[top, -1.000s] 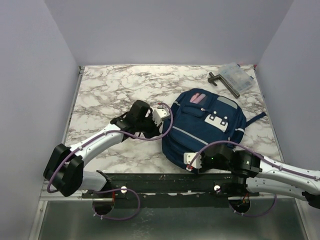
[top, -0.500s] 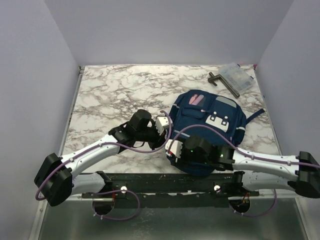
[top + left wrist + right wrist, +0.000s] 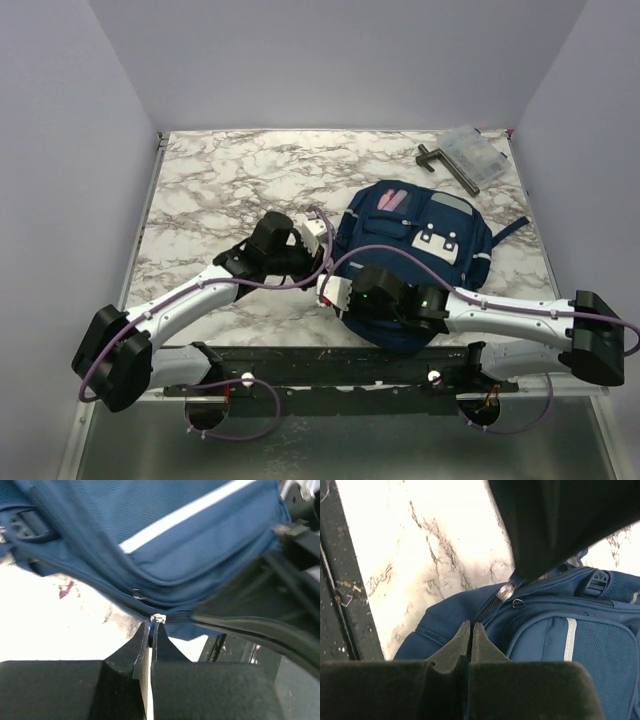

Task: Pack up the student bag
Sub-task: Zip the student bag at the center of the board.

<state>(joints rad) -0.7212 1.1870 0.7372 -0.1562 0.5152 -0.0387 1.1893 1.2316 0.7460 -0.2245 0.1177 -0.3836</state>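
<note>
Now the large navy blue fabric backpack with grey front panels (image 3: pixel 420 250) lies flat at centre right of the top view, where it lay a second ago. It rests on the white marble-patterned desk (image 3: pixel 220 180).

At the backpack's left edge, the left end effector (image 3: pixel 152 625) has hardly moved. Its fingers are pinching the small silver zip pull (image 3: pixel 157 617).

The change is on the other side. The right end effector (image 3: pixel 328 292) has swung from the middle of the backpack's lower edge to its lower left corner, just below the left one. Its fingers are pressed together over the blue fabric beside the zip. Whether they nip a fold cannot be told.

Both arms now meet at one corner. This probably braces the backpack so the zip can be drawn.
</note>
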